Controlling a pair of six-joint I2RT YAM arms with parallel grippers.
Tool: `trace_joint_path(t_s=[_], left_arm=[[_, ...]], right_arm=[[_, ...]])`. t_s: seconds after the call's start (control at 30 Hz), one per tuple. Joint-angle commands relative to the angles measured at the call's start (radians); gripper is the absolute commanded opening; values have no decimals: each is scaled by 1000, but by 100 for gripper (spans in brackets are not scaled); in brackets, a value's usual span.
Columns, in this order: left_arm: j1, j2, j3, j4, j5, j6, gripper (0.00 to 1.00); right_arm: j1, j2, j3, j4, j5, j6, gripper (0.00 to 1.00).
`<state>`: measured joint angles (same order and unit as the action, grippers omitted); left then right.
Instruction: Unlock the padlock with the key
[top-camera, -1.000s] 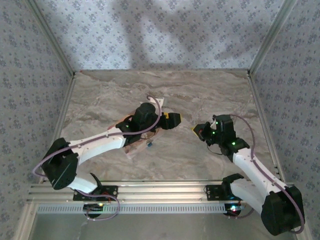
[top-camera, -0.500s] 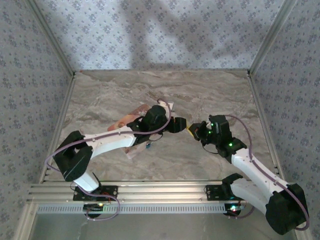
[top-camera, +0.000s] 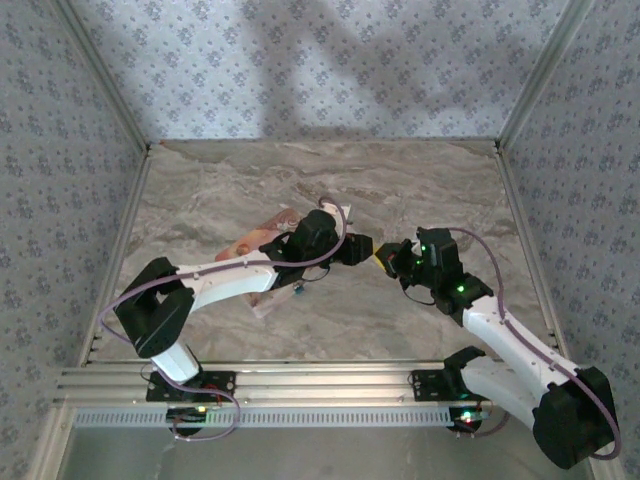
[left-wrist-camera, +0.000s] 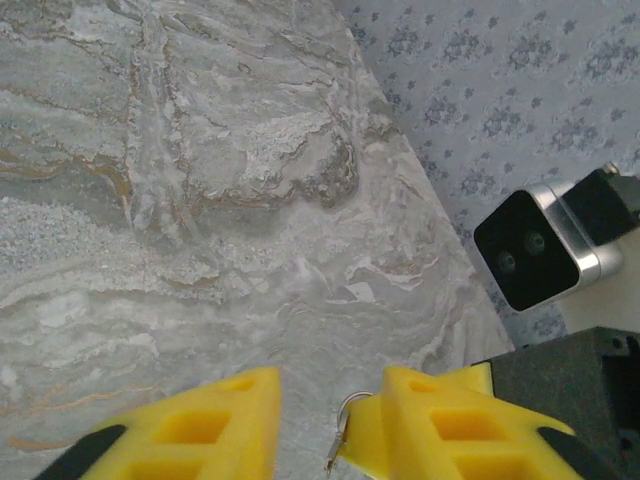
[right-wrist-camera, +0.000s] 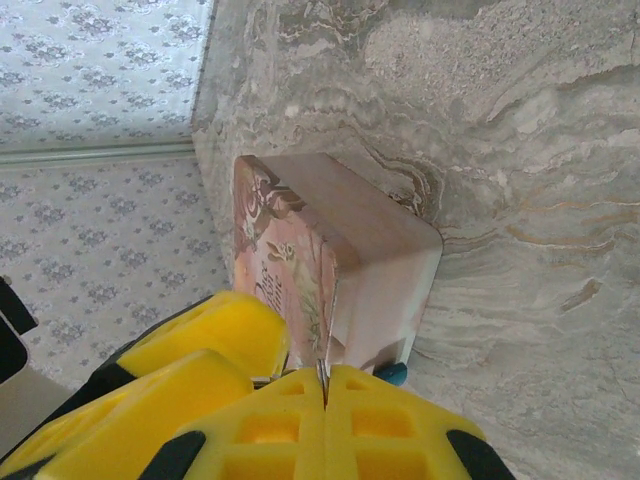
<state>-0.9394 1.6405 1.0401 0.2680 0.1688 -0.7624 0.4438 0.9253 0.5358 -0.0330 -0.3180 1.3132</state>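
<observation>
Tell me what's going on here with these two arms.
Both arms meet over the middle of the marble table. The right fingers are shut on a thin metal piece, apparently the small metal key on its ring. The left fingers stand open with that key in the gap between them. Close by lies the pink pictured box, and a bit of blue at its corner looks like the tiny blue padlock, which neither arm is touching.

Room up top!
Upper bench (top-camera: 400, 180) lies bare; pink box (top-camera: 258, 232), left arm (top-camera: 220, 283) and right arm (top-camera: 500, 325) block mid-frame.
</observation>
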Motion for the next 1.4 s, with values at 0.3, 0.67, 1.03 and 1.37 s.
trace_joint_path(t_s=[0.3, 0.67, 1.03, 1.37], left_arm=[[-7, -44, 27, -29, -40, 46, 6], [91, -190, -8, -147, 93, 183, 0], [152, -299, 55, -362, 323, 367, 0], [153, -286, 102, -370, 472, 384, 0]], right_arm=[[11, -13, 17, 25, -2, -29, 0], [-68, -29, -1, 53, -142, -461, 31], [-190, -106, -5, 193, -500, -707, 57], [-95, -106, -38, 311, -616, -747, 60]])
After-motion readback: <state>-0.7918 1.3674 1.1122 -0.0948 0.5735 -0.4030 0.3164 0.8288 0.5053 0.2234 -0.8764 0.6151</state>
